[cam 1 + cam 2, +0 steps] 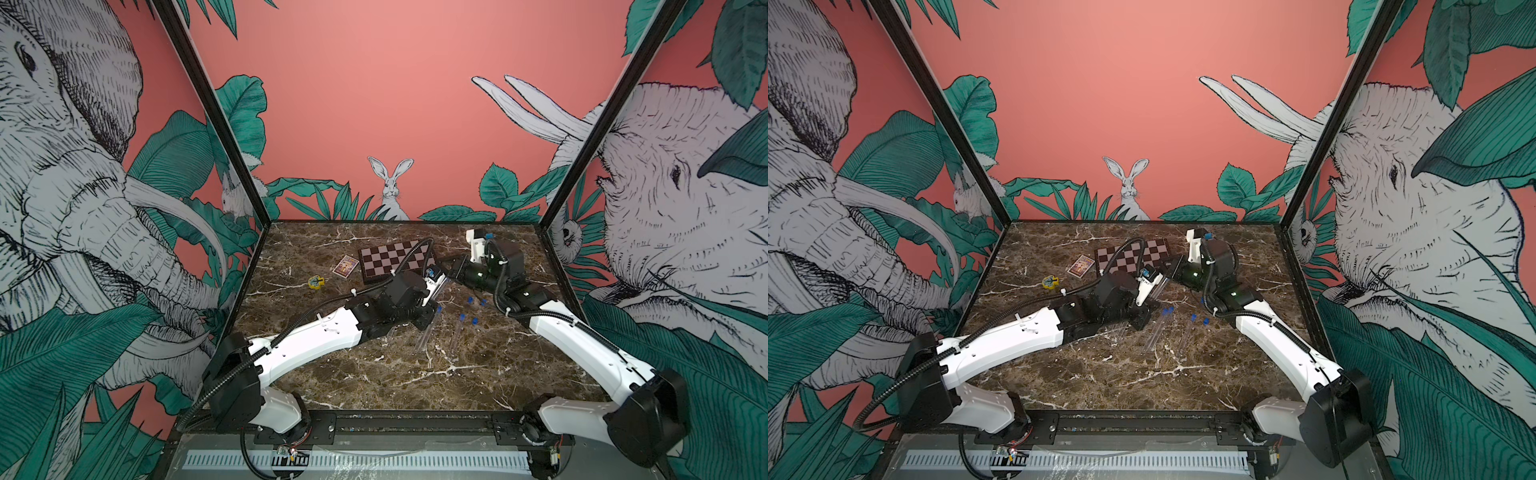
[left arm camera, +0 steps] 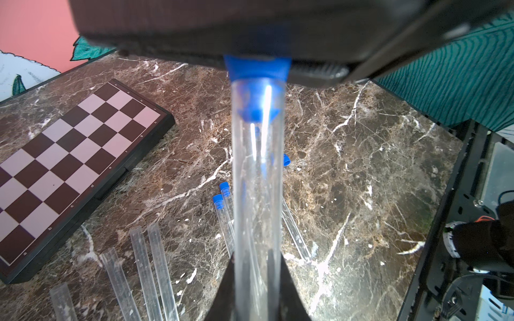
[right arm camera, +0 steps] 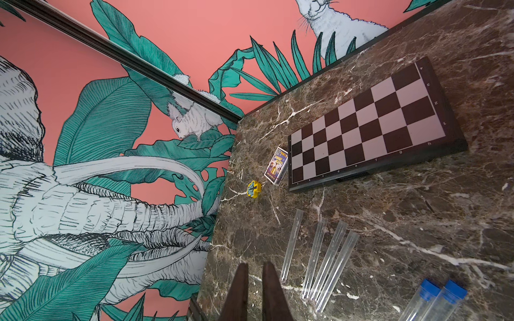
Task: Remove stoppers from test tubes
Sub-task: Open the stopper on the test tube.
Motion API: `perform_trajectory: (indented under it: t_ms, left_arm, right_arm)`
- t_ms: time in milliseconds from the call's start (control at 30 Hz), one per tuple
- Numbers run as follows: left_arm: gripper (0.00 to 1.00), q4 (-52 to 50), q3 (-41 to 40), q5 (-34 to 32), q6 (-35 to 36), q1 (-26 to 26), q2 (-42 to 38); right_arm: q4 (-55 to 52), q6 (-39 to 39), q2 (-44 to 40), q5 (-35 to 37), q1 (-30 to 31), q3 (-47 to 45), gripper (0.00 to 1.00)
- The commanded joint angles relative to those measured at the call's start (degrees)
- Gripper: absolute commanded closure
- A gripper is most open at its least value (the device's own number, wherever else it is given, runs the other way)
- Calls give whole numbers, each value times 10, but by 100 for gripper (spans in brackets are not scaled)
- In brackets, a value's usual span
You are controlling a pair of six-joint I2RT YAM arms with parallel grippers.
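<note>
Left claw (image 2: 256, 262) is clenched on a tube (image 2: 257, 180), raised off the counter (image 1: 374, 374) near the chessboard (image 3: 361, 125). Its blue stopper (image 2: 257, 69) is against my right claw (image 3: 254, 269); can't tell if that one's gripping.

Risks: the tube slides through my grip on the pull, or the stopper pops off and flies.

Mural walls (image 1: 374, 104), dark veined marble. The loose tubes (image 3: 319, 258) barely show against it.
</note>
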Motion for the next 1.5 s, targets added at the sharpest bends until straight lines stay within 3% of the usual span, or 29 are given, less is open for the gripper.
perform_trajectory:
  t_ms: [0, 367, 467, 800, 1100, 1467]
  left_arm:
    - [100, 31, 30, -4, 14, -4, -26]
    - [100, 36, 15, -9, 14, -4, -39]
    - [100, 36, 11, -5, 11, -4, -40]
    - [100, 40, 16, -2, 13, -4, -36]
    - [100, 37, 18, -1, 14, -4, -34]
    - [100, 40, 3, -4, 16, -4, -34]
  right_arm:
    - [9, 12, 10, -23, 14, -12, 99]
    - [23, 19, -16, 10, 5, -23, 100]
    - [19, 18, -10, -1, 3, -10, 86]
    - [17, 20, -2, -19, 7, -9, 80]
    - [20, 20, -4, -14, 8, -11, 100]
    - [37, 34, -13, -4, 1, -17, 100]
